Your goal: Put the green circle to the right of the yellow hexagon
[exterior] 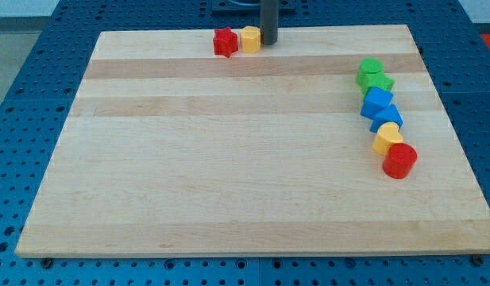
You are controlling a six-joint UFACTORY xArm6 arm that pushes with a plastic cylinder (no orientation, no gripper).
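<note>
Surface: a pale wooden board (252,159) lying on a blue perforated table (46,48), filling most of the frame.
My tip: the dark rod comes down at the top centre, its end (269,43) just beside the right edge of the yellow hexagon.
Jaws: there are none; the arm ends in a plain rod and holds nothing.
Yellow hexagon (251,39): top centre of the board, touching a red star-like block (225,42) on its left.
Green circle (371,71): upper right of the frame, well apart from the hexagon, with a second green block (382,82) pressed against its lower right.
Right-hand chain: below the greens, two blue blocks (377,102) (387,117), then a yellow block (387,138), then a red cylinder (400,160), each touching the next.
</note>
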